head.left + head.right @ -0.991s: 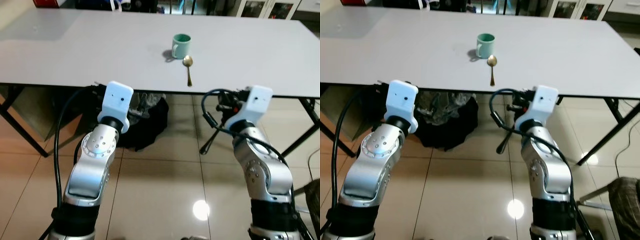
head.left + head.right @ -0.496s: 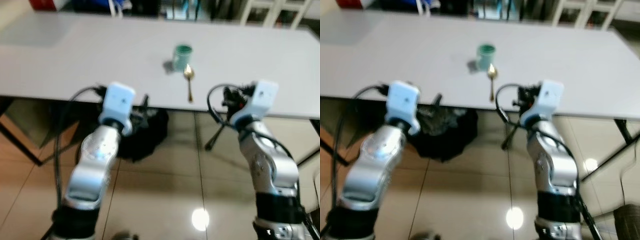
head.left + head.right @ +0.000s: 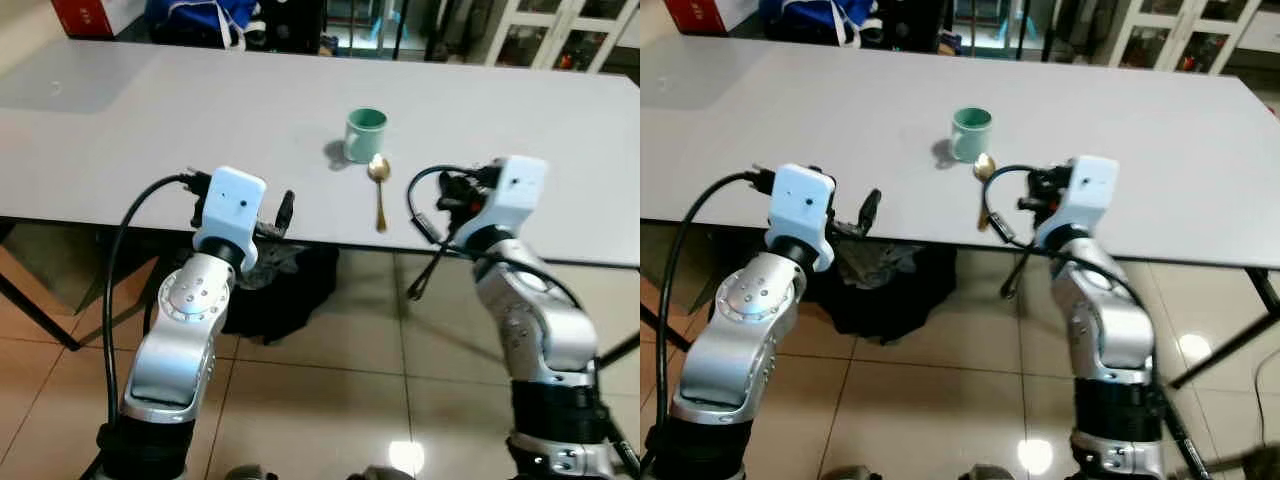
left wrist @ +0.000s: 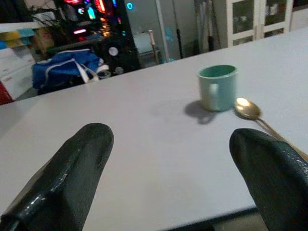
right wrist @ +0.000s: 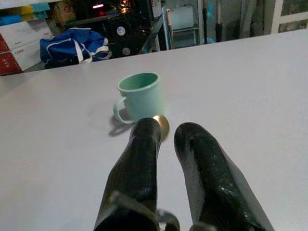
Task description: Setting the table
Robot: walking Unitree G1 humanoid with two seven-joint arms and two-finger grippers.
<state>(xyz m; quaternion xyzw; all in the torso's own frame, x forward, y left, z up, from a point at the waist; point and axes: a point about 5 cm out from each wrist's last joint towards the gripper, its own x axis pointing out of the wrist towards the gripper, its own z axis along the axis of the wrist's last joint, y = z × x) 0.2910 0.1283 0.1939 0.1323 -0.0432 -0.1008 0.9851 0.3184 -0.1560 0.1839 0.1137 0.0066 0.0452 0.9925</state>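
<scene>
A mint-green mug (image 3: 365, 133) stands upright on the white table (image 3: 150, 120). A gold spoon (image 3: 379, 195) lies just in front of it, its handle pointing at the near edge. My left gripper (image 4: 171, 137) hovers at the near table edge, left of the spoon, its fingers (image 4: 84, 159) spread wide: open and holding nothing. My right gripper (image 5: 168, 127) is at the edge just right of the spoon, aimed at the mug (image 5: 141, 97). Its fingers (image 5: 139, 159) stand close together, shut on nothing. They hide the spoon's handle in the right wrist view.
A black bag (image 3: 270, 290) sits on the tiled floor under the table, between dark table legs (image 3: 30, 290). A blue bag (image 3: 195, 15), a red box (image 3: 90, 15) and cabinets (image 3: 560, 30) lie beyond the far edge. Most of the tabletop is bare.
The camera has come closer to the table. The right gripper has risen a little; the left has stayed at the same height. Mug and spoon lie as before.
</scene>
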